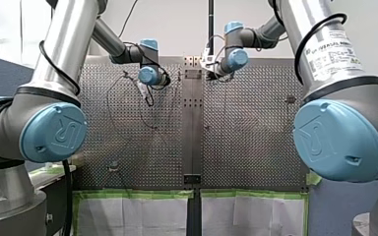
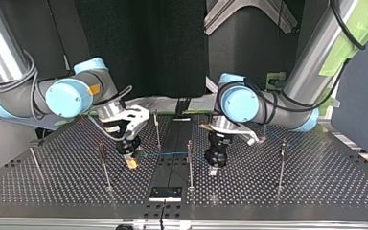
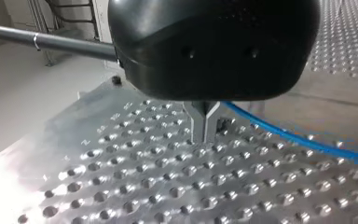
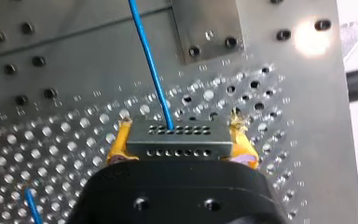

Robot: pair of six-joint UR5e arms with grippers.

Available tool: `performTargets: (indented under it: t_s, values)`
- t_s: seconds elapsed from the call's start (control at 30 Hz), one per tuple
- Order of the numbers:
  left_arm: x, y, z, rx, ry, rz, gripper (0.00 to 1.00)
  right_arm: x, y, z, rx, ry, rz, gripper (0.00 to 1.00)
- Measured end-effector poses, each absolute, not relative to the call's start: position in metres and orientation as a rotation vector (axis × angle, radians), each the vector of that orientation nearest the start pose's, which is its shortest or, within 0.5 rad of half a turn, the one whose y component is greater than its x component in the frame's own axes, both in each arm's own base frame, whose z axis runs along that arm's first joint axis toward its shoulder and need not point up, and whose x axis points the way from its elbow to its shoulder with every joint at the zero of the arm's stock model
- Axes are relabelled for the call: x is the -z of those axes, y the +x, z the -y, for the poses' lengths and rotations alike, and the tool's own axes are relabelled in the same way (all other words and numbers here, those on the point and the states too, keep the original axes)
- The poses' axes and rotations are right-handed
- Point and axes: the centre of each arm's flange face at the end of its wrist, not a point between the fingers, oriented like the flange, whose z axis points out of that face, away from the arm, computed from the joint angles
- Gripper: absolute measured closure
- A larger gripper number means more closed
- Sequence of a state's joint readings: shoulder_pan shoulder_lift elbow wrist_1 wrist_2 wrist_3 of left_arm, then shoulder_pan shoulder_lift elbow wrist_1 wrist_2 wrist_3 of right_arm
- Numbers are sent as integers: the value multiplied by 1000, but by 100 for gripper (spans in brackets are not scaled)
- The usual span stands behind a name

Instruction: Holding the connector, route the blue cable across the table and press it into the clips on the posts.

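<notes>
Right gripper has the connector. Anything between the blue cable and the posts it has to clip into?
Nothing visible does. The connector sits in my right gripper's jaws. The blue cable runs over bare table towards a post, with my left gripper close beside it.

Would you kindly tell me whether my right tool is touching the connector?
Touching. The right wrist view shows my right tool clamping the connector, a yellow pad pressed against each of its ends.

My left arm (image 1: 64,44) & my right arm (image 1: 295,24): silver, light-blue caps (image 1: 54,132), black cables (image 1: 68,196); right has label (image 1: 332,51), prob. UR.
</notes>
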State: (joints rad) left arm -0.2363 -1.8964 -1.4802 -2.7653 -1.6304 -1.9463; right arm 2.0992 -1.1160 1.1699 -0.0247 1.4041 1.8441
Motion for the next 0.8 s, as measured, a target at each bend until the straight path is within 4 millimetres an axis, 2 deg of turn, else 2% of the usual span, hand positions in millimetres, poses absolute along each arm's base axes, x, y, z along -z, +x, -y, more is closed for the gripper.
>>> performTargets:
  t_s: [0.2,0.43,0.47,0.5,0.53,0.57,0.6,0.63,0.67,0.7,0.73,0.8]
  values:
    - [-392,589,265,457,-152,-1431,100,-418,462,520,2424,-2180,-1439,100]
    - [-390,588,263,450,-155,-1449,100,-416,459,524,2423,-2184,-1438,100]
    - [-389,587,263,450,-155,-1455,94,-416,459,524,2422,-2185,-1437,100]
    - [-388,587,263,449,-155,-1460,94,-416,459,524,2422,-2186,-1436,100]
    - [-388,586,264,447,-155,-1466,82,-416,459,524,2422,-2187,-1436,100]
    - [-387,585,264,444,-155,-1474,62,-416,459,524,2422,-2188,-1435,100]
    - [-386,584,264,440,-156,-1481,62,-416,459,524,2422,-2189,-1435,100]
    - [-386,583,264,434,-157,-1488,39,-416,459,524,2422,-2189,-1435,100]
    - [-385,582,264,424,-158,-1496,23,-416,459,524,2421,-2189,-1435,100]
    - [-384,581,264,415,-158,-1503,23,-416,459,524,2421,-2190,-1434,100]
    - [-383,580,264,406,-158,-1510,14,-416,459,524,2420,-2191,-1432,100]
    - [-382,578,264,387,-154,-1526,14,-416,460,523,2419,-2192,-1429,100]
